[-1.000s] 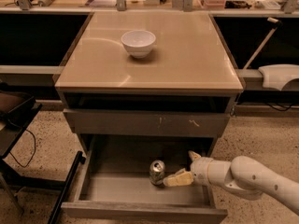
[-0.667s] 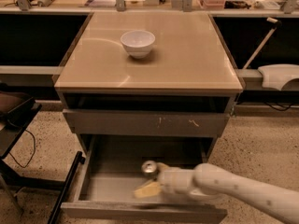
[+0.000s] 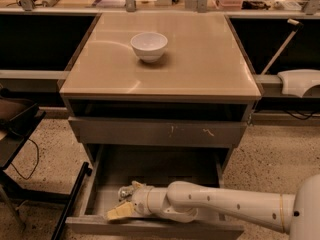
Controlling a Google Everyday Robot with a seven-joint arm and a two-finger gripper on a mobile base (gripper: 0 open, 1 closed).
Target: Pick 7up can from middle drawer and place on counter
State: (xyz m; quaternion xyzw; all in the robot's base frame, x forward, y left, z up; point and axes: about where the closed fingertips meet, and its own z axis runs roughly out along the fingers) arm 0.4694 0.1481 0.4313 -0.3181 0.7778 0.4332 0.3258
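Leftward since the earlier frame, the gripper (image 3: pixel 124 202) and the 7up can (image 3: pixel 123 191) now sit at the front left of the open middle drawer (image 3: pixel 165 170).
Only the can's shiny metal top and a sliver of silvery side show, right against the gripper; whether it is clasped or loose cannot be told. The white arm (image 3: pixel 220 204) reaches in from the right. Above, the scratched drawer front (image 3: pixel 160 132) is closed. On the counter (image 3: pixel 205 64) stands a white bowl (image 3: pixel 149 46), its inside plain white.

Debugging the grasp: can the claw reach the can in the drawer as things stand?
Likely yes: the claw is inside the open drawer, right beside the can, with nothing between them.
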